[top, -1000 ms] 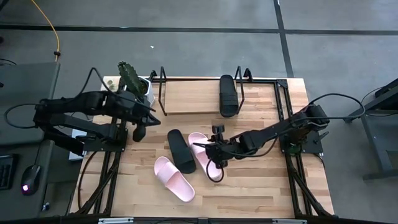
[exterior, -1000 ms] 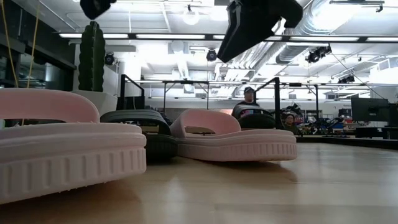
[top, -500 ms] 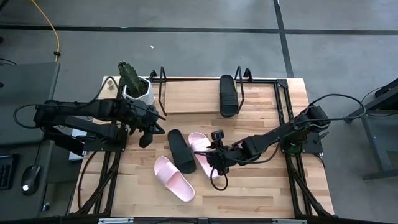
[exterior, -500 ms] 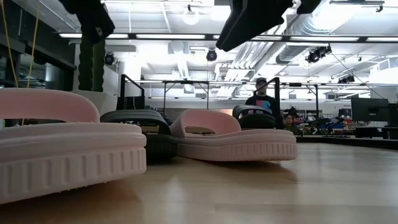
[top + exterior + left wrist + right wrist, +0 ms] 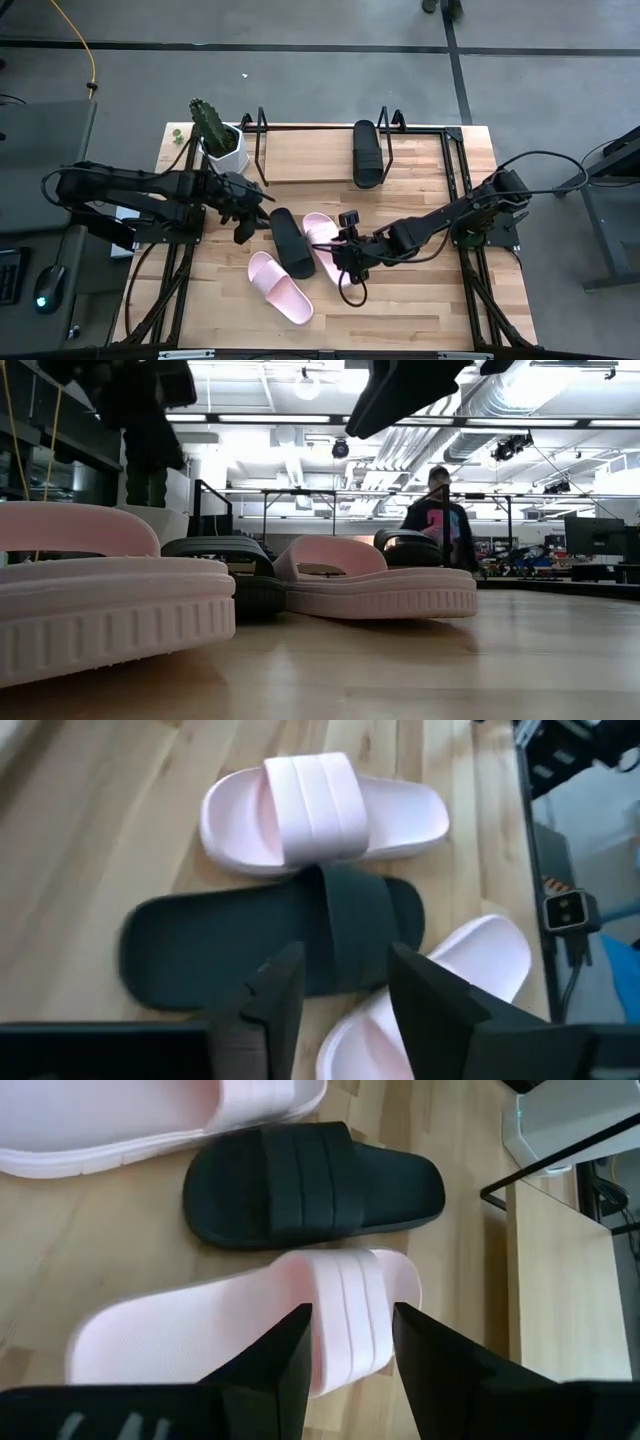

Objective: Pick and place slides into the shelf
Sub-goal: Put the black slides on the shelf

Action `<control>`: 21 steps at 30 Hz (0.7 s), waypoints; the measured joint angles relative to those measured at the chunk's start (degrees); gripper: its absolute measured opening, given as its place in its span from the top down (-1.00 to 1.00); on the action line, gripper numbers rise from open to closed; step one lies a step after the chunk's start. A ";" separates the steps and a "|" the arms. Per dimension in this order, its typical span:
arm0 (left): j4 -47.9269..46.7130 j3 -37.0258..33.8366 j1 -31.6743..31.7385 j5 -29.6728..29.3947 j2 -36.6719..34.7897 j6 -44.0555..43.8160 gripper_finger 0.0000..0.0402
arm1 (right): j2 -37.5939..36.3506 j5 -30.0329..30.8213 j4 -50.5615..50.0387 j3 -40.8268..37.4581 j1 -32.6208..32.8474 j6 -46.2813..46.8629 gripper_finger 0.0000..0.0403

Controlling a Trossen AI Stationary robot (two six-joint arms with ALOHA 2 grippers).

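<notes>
A black slide (image 5: 290, 243) lies flat on the table between two pink slides (image 5: 280, 287) (image 5: 322, 240). A second black slide (image 5: 366, 153) lies on the shelf's wooden board (image 5: 310, 155). My left gripper (image 5: 246, 226) is open, above and just left of the table's black slide (image 5: 260, 945), touching nothing. My right gripper (image 5: 340, 264) is open above the right pink slide (image 5: 260, 1330), over its strap end, touching nothing. In the low view both grippers (image 5: 140, 400) (image 5: 400, 390) hang well above the slides.
A white pot with a cactus (image 5: 222, 143) stands at the far left, beside the shelf's black wire frame (image 5: 258, 150). Bare wood lies at the table's near right (image 5: 430, 300). A person (image 5: 440, 530) stands in the room behind the table.
My left gripper has gone toward the table's right edge and down, away from the pot and up to the black slide on the table. The slides have not moved. The person in the room behind has walked to the right.
</notes>
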 joint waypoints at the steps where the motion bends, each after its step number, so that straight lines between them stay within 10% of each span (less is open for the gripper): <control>1: 1.71 -0.79 0.00 0.28 0.35 -0.34 0.30 | 0.00 0.04 -0.06 0.00 0.10 -0.02 0.35; 21: 20.44 -8.98 0.00 6.53 12.97 -2.98 0.24 | 0.04 0.23 0.53 0.00 1.58 -0.08 0.35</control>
